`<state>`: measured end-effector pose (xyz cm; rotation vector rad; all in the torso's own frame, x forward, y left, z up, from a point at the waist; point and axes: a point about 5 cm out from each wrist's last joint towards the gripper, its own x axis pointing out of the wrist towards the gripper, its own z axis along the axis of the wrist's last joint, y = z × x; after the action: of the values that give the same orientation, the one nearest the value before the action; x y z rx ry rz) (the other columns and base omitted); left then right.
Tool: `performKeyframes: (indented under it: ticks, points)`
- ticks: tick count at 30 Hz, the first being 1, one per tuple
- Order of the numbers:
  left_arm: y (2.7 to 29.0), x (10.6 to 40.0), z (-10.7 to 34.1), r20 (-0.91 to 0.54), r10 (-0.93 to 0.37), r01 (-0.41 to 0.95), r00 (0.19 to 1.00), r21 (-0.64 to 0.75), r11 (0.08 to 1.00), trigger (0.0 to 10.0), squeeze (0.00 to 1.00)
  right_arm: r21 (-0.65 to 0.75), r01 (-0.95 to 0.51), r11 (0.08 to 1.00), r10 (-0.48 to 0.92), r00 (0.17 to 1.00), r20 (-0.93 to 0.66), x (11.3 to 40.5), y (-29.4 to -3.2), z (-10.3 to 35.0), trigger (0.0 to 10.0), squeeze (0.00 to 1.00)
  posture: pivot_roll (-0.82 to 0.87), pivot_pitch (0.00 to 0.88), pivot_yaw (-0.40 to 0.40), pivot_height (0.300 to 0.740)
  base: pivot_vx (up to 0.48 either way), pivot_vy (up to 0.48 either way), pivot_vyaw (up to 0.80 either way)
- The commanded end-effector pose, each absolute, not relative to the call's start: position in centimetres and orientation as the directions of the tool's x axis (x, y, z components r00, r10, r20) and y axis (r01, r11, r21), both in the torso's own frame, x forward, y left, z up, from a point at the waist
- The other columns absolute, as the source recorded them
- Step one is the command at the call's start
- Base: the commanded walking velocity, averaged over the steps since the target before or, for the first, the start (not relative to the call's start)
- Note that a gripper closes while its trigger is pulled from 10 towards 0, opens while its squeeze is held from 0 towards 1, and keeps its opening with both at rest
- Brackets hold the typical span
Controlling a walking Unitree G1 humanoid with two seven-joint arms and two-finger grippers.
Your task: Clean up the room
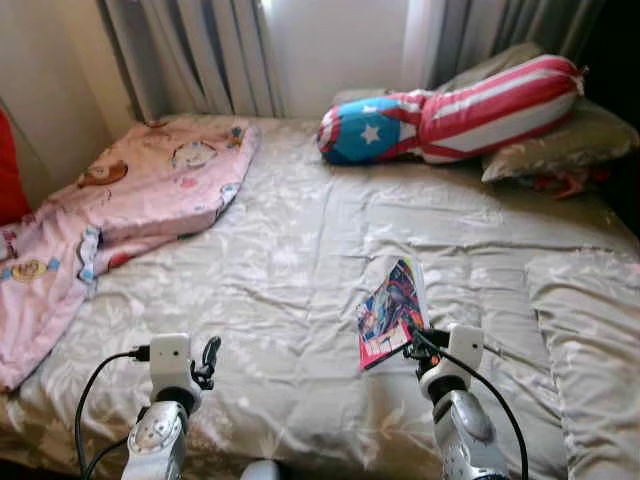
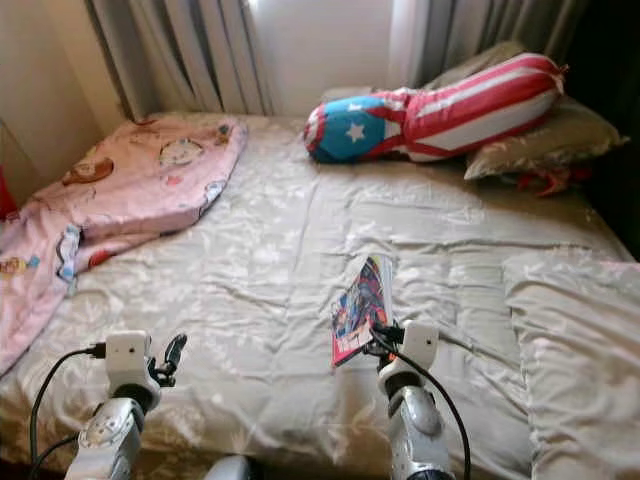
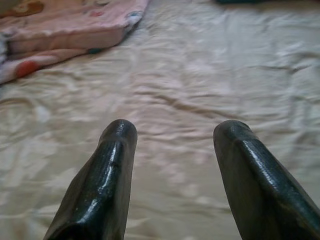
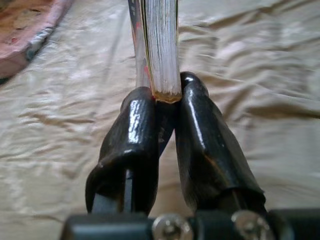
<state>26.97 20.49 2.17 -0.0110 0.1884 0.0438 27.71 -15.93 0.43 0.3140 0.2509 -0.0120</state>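
Observation:
A thin book (image 1: pixel 388 308) with a bright comic-style cover stands on edge above the grey bed cover (image 1: pixel 290 260). My right gripper (image 1: pixel 418 338) is shut on its lower corner; in the right wrist view the book's page edge (image 4: pixel 161 50) sits clamped between the two black fingers (image 4: pixel 131 130). My left gripper (image 1: pixel 209 358) hovers low over the bed's near left part, open, with nothing between its fingers (image 3: pixel 107 175). A pink cartoon-print blanket (image 1: pixel 130 190) lies crumpled at the bed's far left and hangs over the side.
A long star-and-stripes bolster (image 1: pixel 450 110) and a grey pillow (image 1: pixel 560 140) lie at the head of the bed by the curtains (image 1: pixel 200 50). Another folded grey cover (image 1: pixel 590 340) lies on the right. A red thing (image 1: pixel 10 170) shows at the left edge.

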Motion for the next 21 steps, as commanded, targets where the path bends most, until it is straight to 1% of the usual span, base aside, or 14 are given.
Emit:
performKeyframes:
  ticks: [1, 5, 8, 12, 14, 15, 16, 18, 19, 20, 21]
  points:
    - [21.5, 26.7, 2.2, -0.193, 0.059, -0.054, 0.980, 0.028, 0.998, 10.0, 0.00, 0.326, 0.039, 0.944, 0.026, 0.981, -0.192, 28.6, -15.6, 1.5, 10.0, 0.00, 0.06, 0.000, 0.029, 0.640, 0.000, 0.000, 0.00]
    - [21.9, 26.5, 2.3, -0.193, 0.063, -0.057, 0.979, 0.036, 0.998, 10.0, 0.00, 0.416, 0.099, 0.904, -0.017, 0.980, -0.197, 29.1, -16.2, 1.7, 10.0, 0.00, 0.08, 0.000, 0.034, 0.640, 0.000, 0.000, 0.00]
    - [22.3, 26.2, 2.4, -0.196, 0.060, -0.052, 0.979, 0.048, 0.998, 10.0, 0.00, 0.441, 0.118, 0.890, -0.024, 0.977, -0.212, 29.6, -16.6, 1.8, 10.0, 0.00, 0.09, 0.000, 0.048, 0.640, 0.000, 0.000, 0.00]
    - [22.6, 26.0, 2.5, -0.200, 0.055, -0.043, 0.978, 0.064, 0.997, 10.0, 0.00, 0.457, 0.112, 0.882, -0.009, 0.975, -0.220, 30.1, -16.5, 1.9, 10.0, 0.00, 0.10, 0.000, 0.054, 0.640, 0.000, 0.000, 0.00]
    - [23.2, 25.6, 2.7, -0.197, 0.049, -0.032, 0.979, 0.088, 0.996, 10.0, 0.00, 0.529, 0.083, 0.844, 0.032, 0.978, -0.205, 30.7, -16.0, 2.3, 10.0, 0.00, 0.12, 0.000, 0.072, 0.640, 0.000, 0.000, 0.00]
    - [23.6, 25.4, 2.8, -0.201, 0.044, -0.025, 0.979, 0.100, 0.995, 10.0, 0.00, 0.584, 0.085, 0.807, 0.036, 0.981, -0.192, 31.0, -16.0, 2.6, 10.0, 0.00, 0.12, 0.000, 0.084, 0.640, 0.000, 0.000, 0.00]
    - [23.7, 25.3, 2.9, -0.202, 0.043, -0.022, 0.979, 0.104, 0.994, 10.0, 0.00, 0.601, 0.088, 0.795, 0.033, 0.982, -0.188, 31.1, -16.0, 2.6, 10.0, 0.00, 0.12, 0.000, 0.087, 0.640, 0.000, 0.000, 0.00]
    - [23.9, 25.2, 2.9, -0.204, 0.039, -0.016, 0.978, 0.112, 0.994, 10.0, 0.00, 0.641, 0.132, 0.756, -0.001, 0.979, -0.202, 31.2, -16.6, 2.5, 10.0, 0.00, 0.13, 0.000, 0.093, 0.640, 0.000, 0.000, 0.00]
    - [23.9, 25.2, 2.9, -0.204, 0.039, -0.016, 0.978, 0.112, 0.994, 10.0, 0.00, 0.641, 0.132, 0.756, -0.001, 0.979, -0.202, 31.2, -16.6, 2.5, 10.0, 0.00, 0.13, 0.000, 0.093, 0.640, 0.000, 0.000, 0.00]
    - [24.0, 25.0, 3.0, -0.209, 0.031, -0.006, 0.977, 0.121, 0.993, 10.0, 0.00, 0.689, 0.199, 0.697, -0.042, 0.970, -0.239, 30.9, -17.3, 2.0, 10.0, 0.00, 0.14, 0.000, 0.107, 0.640, 0.000, 0.000, 0.00]
    - [24.0, 24.9, 3.0, -0.213, 0.024, 0.003, 0.977, 0.125, 0.992, 10.0, 0.00, 0.714, 0.240, 0.657, -0.062, 0.962, -0.266, 30.7, -17.8, 1.6, 10.0, 0.00, 0.14, 0.000, 0.107, 0.640, 0.000, 0.000, 0.00]
